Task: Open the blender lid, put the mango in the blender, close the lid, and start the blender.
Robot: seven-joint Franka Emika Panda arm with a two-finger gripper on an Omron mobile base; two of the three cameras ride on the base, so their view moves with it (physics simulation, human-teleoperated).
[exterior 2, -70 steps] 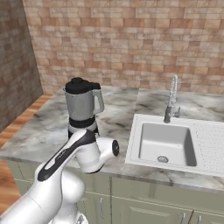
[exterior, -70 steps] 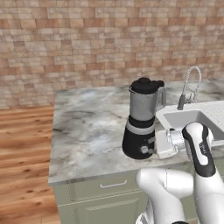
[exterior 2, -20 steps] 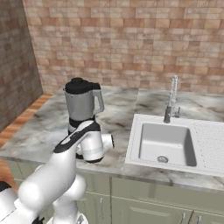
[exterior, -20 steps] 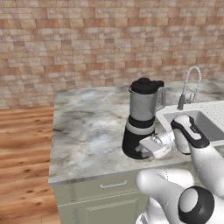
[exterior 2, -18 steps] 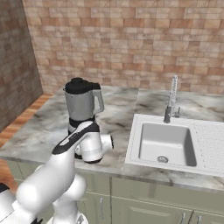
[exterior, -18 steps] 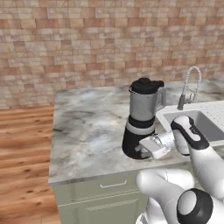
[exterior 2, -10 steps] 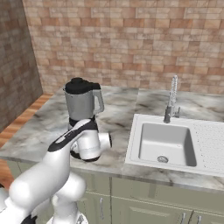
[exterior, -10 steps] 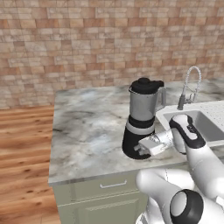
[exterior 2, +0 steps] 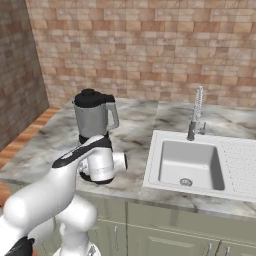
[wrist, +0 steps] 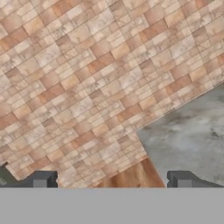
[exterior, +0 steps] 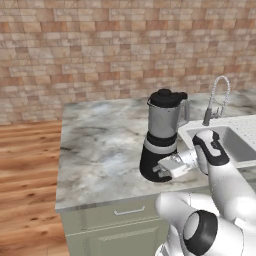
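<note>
Glossy white arm, dark joints

A white sink is set into the right part of the marble counter, with a faucet at its back edge.

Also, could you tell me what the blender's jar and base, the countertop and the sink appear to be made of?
The blender has a grey opaque jar, likely stainless steel, and a glossy black base, probably plastic judging by its sheen. The countertop looks like polished marble or stone, grey-white with darker veining. The sink reads as smooth white, perhaps ceramic or porcelain; the render leaves it open.
</note>
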